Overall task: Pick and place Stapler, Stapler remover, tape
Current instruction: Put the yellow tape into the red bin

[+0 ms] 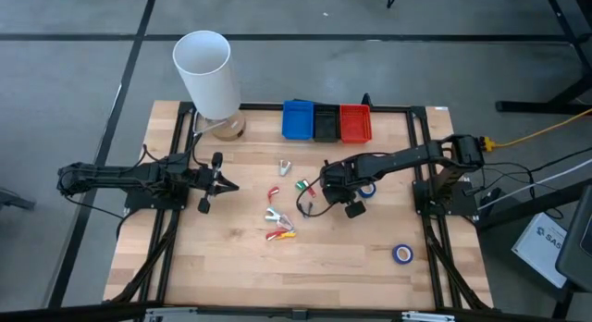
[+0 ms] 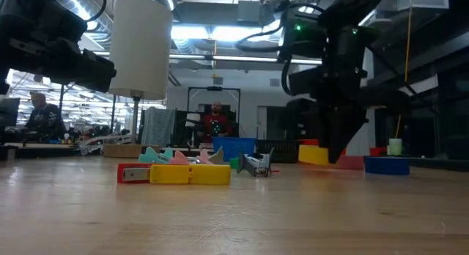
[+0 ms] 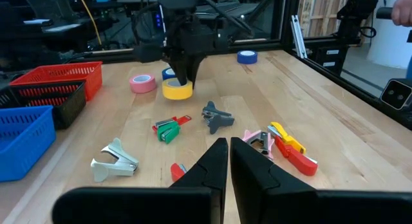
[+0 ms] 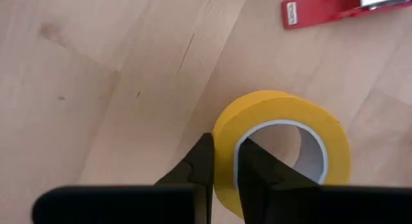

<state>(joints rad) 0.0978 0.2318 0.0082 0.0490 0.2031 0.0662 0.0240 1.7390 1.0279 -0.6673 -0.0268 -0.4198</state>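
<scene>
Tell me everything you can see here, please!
yellow tape: one, mid-table, in the right gripper
pink tape: one, beside the yellow
blue tape: two, one behind the yellow, one off alone
staplers and removers: about nine; red, yellow, green, pink, grey, white; mid-table
bins: three; blue, black, red; back edge
tube: one, white, back left
people: two, far off in the room
left gripper: shut, waiting at the left
right gripper: pinching the yellow tape's wall
</scene>
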